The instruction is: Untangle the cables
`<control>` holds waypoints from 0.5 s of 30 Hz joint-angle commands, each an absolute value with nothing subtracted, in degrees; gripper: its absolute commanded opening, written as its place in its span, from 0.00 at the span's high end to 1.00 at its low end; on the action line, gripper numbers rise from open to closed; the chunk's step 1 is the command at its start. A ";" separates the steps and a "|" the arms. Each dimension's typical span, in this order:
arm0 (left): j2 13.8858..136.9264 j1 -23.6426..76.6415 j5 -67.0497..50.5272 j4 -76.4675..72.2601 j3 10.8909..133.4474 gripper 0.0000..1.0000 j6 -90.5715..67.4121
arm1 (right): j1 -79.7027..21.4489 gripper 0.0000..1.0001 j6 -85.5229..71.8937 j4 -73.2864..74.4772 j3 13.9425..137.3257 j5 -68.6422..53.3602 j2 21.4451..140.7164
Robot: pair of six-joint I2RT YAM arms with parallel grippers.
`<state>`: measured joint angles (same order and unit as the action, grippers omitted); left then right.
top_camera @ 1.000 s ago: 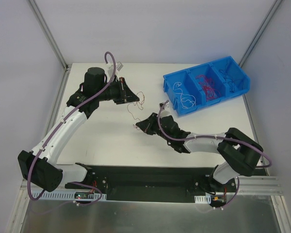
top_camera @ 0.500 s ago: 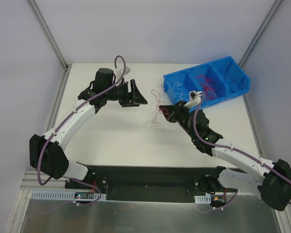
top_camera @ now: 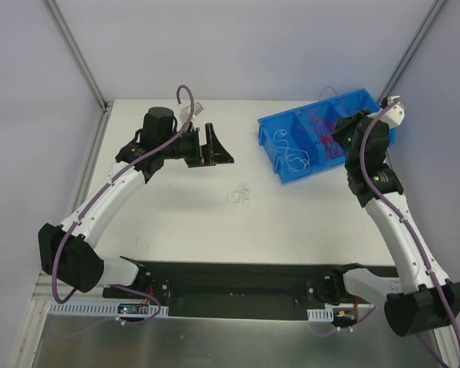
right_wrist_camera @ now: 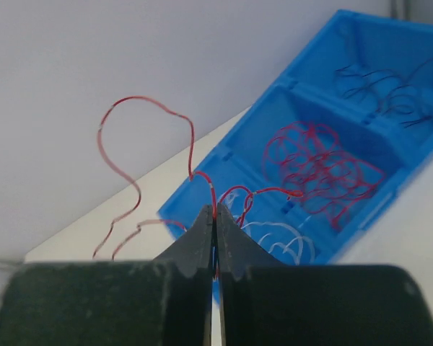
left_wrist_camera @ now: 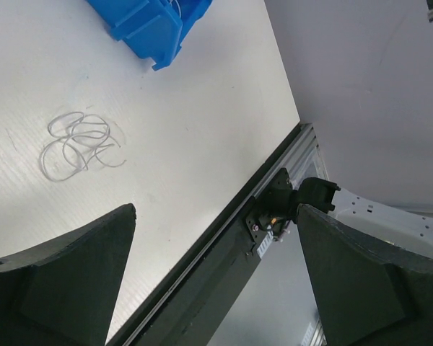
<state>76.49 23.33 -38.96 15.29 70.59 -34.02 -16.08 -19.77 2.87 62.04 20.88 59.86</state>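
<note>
- The step in hand looks like sorting a separated strand. The right claw (right_wrist_camera: 214, 216) is pinched fully closed on one thin red cable (right_wrist_camera: 193, 148), whose loose end curls up and away from the fingertips.
- That claw hangs above the blue bin (top_camera: 267, 142), which stands at the far right of the surface (top_camera: 176, 222). The right arm is stretched up and forward, with its wrist bent back down toward the compartments.
- The bin holds a red pile (right_wrist_camera: 317, 166) in its middle compartment. There are white loops (right_wrist_camera: 274, 241) in the compartment nearer the surface's middle and black strands (right_wrist_camera: 390, 90) in the far one.
- The next move probably calls for lowering over the middle compartment before letting go. The long curly tail could drape over a divider or the rim, so it needs to hang inside first.
- A white cable (left_wrist_camera: 79, 144) lies coiled on the surface, apart from the bin and touching neither claw. It seems to be the next piece to collect.
- The left claw (top_camera: 217, 147) stands wide open and holds nothing. It is raised above the surface, near that coil, and its arm reaches forward from the base with the wrist angled toward the middle.
</note>
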 commanded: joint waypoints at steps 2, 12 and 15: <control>77.25 23.82 -40.69 13.89 71.37 0.07 -33.31 | -7.84 1.00 -12.32 7.74 69.77 25.15 70.82; 79.37 23.82 -42.45 13.45 71.28 0.07 -34.45 | -2.99 1.00 -2.73 6.86 83.92 24.35 96.13; 79.10 23.82 -42.19 13.27 71.10 0.07 -34.28 | -3.25 1.00 -2.20 9.31 87.97 23.65 102.20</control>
